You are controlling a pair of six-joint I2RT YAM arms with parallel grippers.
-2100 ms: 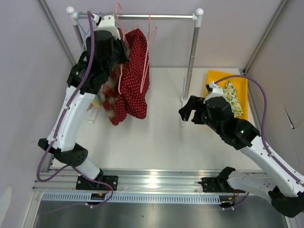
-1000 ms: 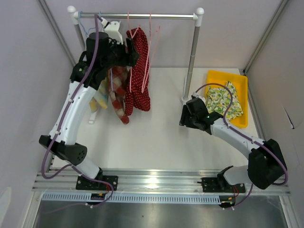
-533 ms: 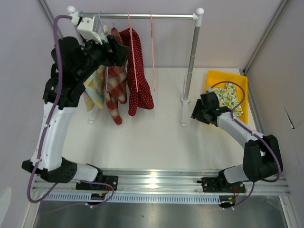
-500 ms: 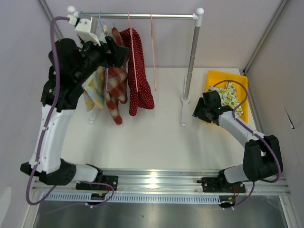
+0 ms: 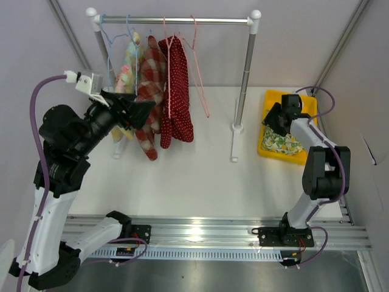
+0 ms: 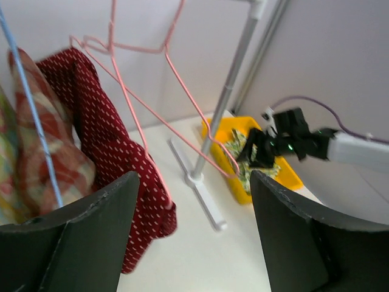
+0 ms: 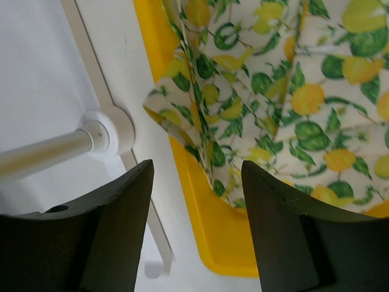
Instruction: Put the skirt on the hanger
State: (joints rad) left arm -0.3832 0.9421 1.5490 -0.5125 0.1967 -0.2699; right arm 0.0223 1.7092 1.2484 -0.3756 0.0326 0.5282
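The skirt [image 5: 281, 141], white with a lemon and leaf print, lies crumpled in a yellow tray [image 5: 307, 106] at the right. My right gripper [image 5: 276, 120] hovers open just above the tray's left rim. In the right wrist view the skirt [image 7: 292, 91] spills over the tray wall [image 7: 206, 213] between the right gripper's [image 7: 196, 176] spread fingers, untouched. An empty pink hanger [image 5: 200, 73] hangs tilted on the rack rail [image 5: 213, 21]. My left gripper [image 5: 138, 109] is open and empty, in front of the hung clothes. The left wrist view looks past the left gripper [image 6: 193, 201] at the hanger [image 6: 185, 85].
A red dotted garment [image 5: 176, 91] on another pink hanger, a plaid one [image 5: 149, 79] and a pale yellow-green one [image 5: 129, 61] hang at the rail's left. The rack's right post [image 5: 244, 79] and its foot [image 5: 234, 146] stand between the clothes and the tray.
My left arm has drawn back from the rack toward the near left, leaving the clothes hanging. The right gripper has moved right to the tray. The empty pink hanger now swings out tilted.
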